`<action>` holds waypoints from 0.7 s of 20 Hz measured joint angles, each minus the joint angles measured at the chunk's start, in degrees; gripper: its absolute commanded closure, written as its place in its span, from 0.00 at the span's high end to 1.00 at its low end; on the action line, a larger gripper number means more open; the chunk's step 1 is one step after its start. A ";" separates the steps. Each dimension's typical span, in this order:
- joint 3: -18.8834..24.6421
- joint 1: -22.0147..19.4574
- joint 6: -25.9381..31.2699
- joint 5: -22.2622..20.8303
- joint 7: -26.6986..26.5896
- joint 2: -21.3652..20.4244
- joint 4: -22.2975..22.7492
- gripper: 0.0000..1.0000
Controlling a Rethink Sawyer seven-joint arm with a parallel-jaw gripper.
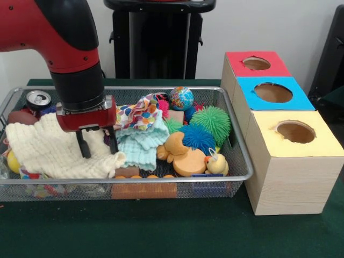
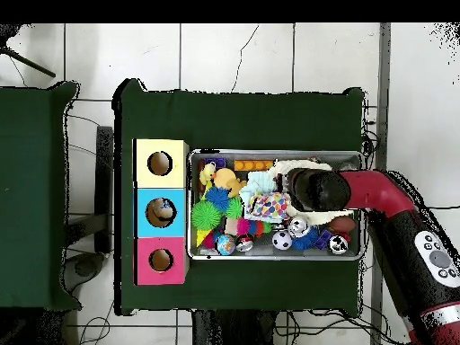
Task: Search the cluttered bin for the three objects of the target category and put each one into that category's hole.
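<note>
My gripper hangs open inside the wire bin, at its left half. Its two black fingers stand apart with their tips just on a cream knitted cloth. Nothing is held between them. Right beside the gripper lie a pale teal cloth and a colourful spotted cloth. To the right of the bin stand three boxes, each with a round hole: red, blue and yellow. In the overhead view the arm's wrist hides the gripper above the bin.
The bin also holds a globe ball, a green spiky ball, a blue spiky ball, an orange duck, a small yellow duck, a drink can and an orange block.
</note>
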 measured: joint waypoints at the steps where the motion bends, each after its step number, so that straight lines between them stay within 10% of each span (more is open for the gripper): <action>1: -0.16 0.06 0.00 -0.01 0.00 -0.07 0.25 1.00; 8: -0.82 0.38 -0.01 -0.16 0.00 -0.39 1.53 1.00; 9: -0.92 0.37 -0.02 -0.19 0.00 -0.49 2.07 0.00; 14: -0.92 0.08 -1.01 -0.20 0.00 -0.49 2.90 0.00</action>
